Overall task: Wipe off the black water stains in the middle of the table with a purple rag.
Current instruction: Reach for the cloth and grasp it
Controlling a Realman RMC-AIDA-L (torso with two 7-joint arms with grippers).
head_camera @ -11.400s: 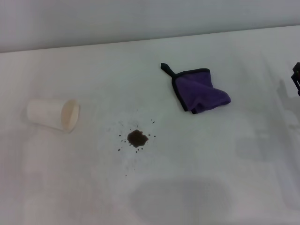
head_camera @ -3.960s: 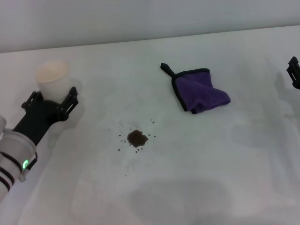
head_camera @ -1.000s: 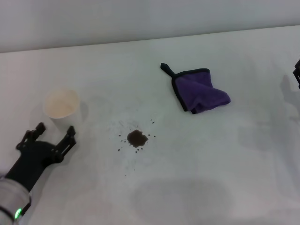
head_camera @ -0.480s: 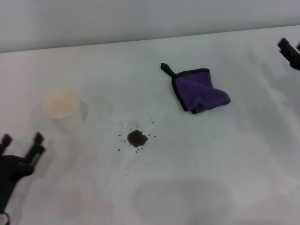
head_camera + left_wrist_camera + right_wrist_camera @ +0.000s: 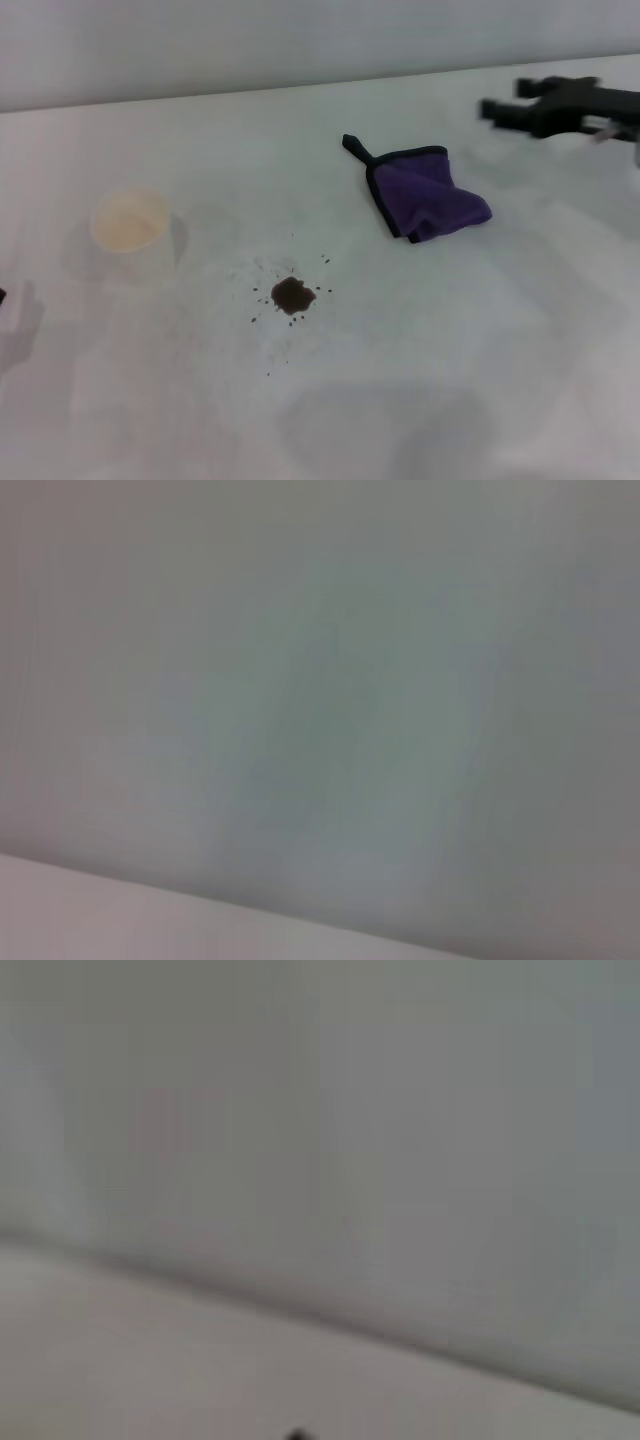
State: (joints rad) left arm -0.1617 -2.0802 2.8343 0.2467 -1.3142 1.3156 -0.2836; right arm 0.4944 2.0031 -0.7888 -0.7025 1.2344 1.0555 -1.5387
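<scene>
In the head view the purple rag [image 5: 430, 193] lies crumpled on the white table [image 5: 420, 330], right of centre, its black loop pointing to the far left. The black water stains [image 5: 293, 295] form a small dark blot ringed by specks, near the middle and well to the near left of the rag. My right gripper [image 5: 507, 98] hovers at the far right, beyond the rag and apart from it, open with nothing between its fingers. My left gripper is out of view past the left edge. Both wrist views show only plain pale surfaces.
A white paper cup [image 5: 130, 222] stands upright on the left side of the table, left of the stains. The table's far edge [image 5: 300, 88] runs along the back.
My left arm has withdrawn from the near left and gone out of view. My right gripper has swung in from the right edge toward the area behind the rag. Rag and stains are unmoved; the cup, earlier on its side, now stands upright.
</scene>
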